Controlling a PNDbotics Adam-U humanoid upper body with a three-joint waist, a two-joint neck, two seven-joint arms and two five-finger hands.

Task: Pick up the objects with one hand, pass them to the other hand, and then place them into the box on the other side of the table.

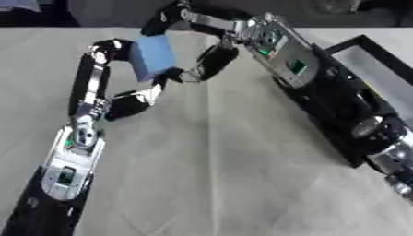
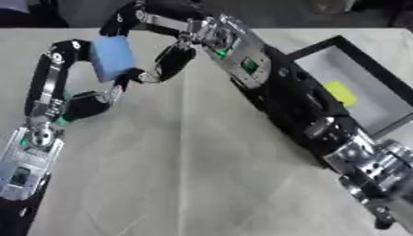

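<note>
A blue block is held up over the far part of the table, between both hands. My left hand reaches up from the lower left. Its fingers curl over the block's left top edge and its thumb sits under the block. My right hand comes in from the right, with fingers hooked over the block's top and its thumb against the lower right side. The box, black-rimmed with a grey floor, lies at the right edge of the table.
A yellow piece lies inside the box. My right forearm crosses in front of the box's left rim. Pale cloth covers the table. Dark shapes stand beyond the far edge.
</note>
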